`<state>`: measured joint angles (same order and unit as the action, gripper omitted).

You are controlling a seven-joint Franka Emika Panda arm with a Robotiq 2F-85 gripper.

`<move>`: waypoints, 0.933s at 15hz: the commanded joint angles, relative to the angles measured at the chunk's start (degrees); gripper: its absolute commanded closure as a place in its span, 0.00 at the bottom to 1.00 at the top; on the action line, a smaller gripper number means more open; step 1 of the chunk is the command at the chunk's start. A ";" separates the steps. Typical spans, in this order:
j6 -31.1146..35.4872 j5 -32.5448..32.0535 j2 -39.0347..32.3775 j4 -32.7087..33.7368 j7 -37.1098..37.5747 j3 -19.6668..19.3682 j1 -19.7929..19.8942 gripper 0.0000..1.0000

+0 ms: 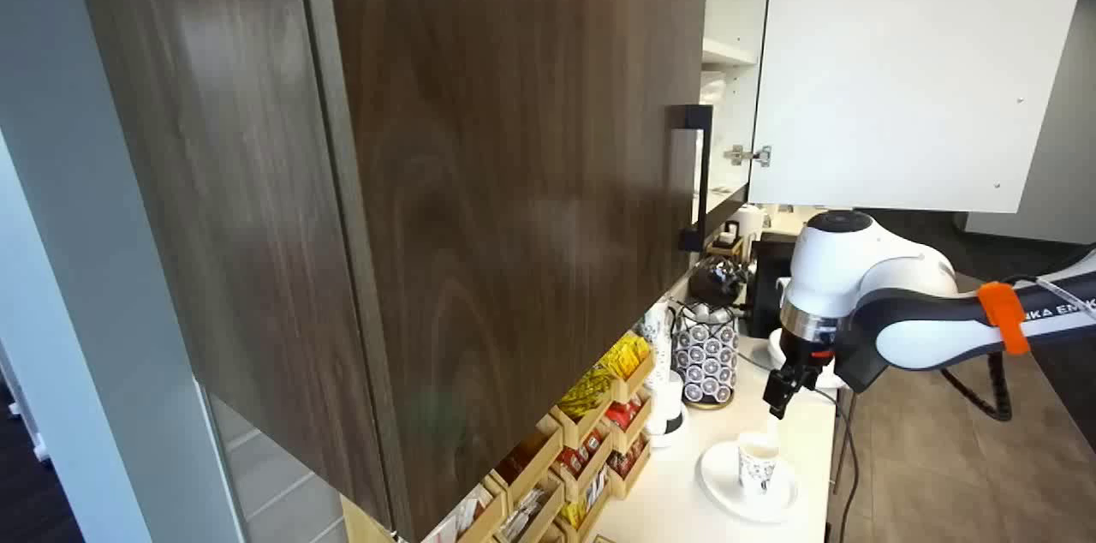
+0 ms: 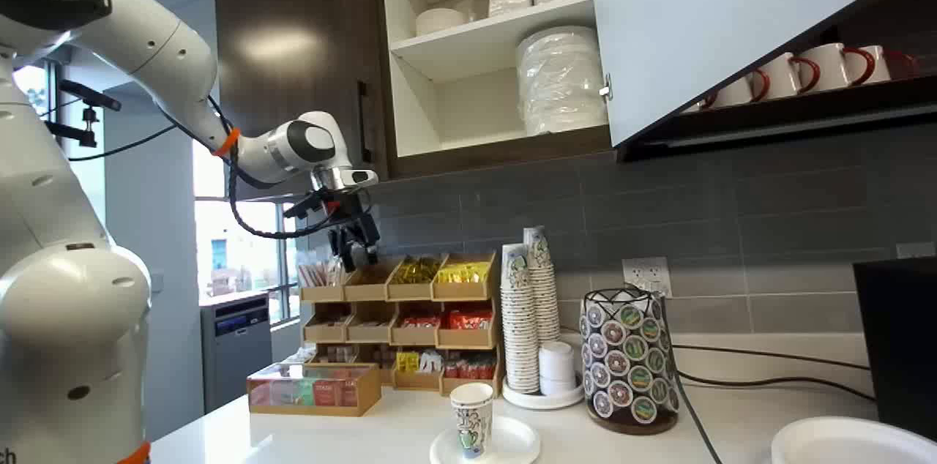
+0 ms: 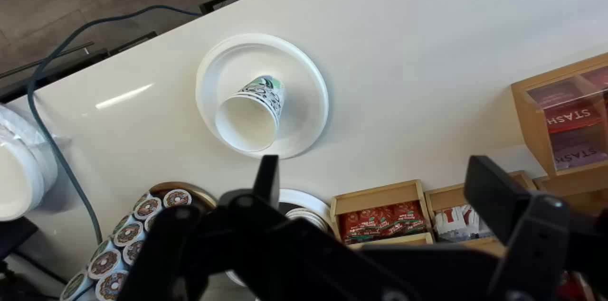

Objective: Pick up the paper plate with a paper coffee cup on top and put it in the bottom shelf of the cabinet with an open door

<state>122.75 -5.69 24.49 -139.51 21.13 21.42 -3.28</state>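
Observation:
The white paper plate (image 2: 517,442) lies on the counter with the patterned paper coffee cup (image 2: 472,421) standing on it. The plate (image 3: 304,116) and cup (image 3: 248,123) also show in the wrist view, and the plate (image 1: 723,474) and cup (image 1: 757,462) in an exterior view. The cabinet (image 2: 468,102) above has its door (image 2: 725,17) swung open. Its bottom shelf (image 2: 465,145) holds a wrapped white stack (image 2: 562,83) at its right. My gripper (image 2: 360,263) is open and empty, high above the counter. In the wrist view the gripper (image 3: 375,163) has its fingers wide apart, short of the plate.
A wooden packet organizer (image 2: 417,310), a tea box (image 2: 315,389), cup stacks (image 2: 521,325) and a pod holder (image 2: 629,361) stand along the counter. A closed dark cabinet door (image 1: 522,166) adjoins the open one. Mugs (image 2: 783,76) sit on a ledge. A cable (image 3: 66,158) crosses the counter.

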 commanded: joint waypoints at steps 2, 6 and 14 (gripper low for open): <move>-0.22 -0.87 -0.30 0.13 0.67 -1.58 -1.74 0.00; -0.22 -0.87 -0.30 0.13 0.67 -1.58 -1.74 0.00; 1.57 9.03 -2.54 -0.80 -14.76 -18.34 0.16 0.00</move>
<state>122.76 -2.82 23.44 -139.73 15.79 9.63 -2.25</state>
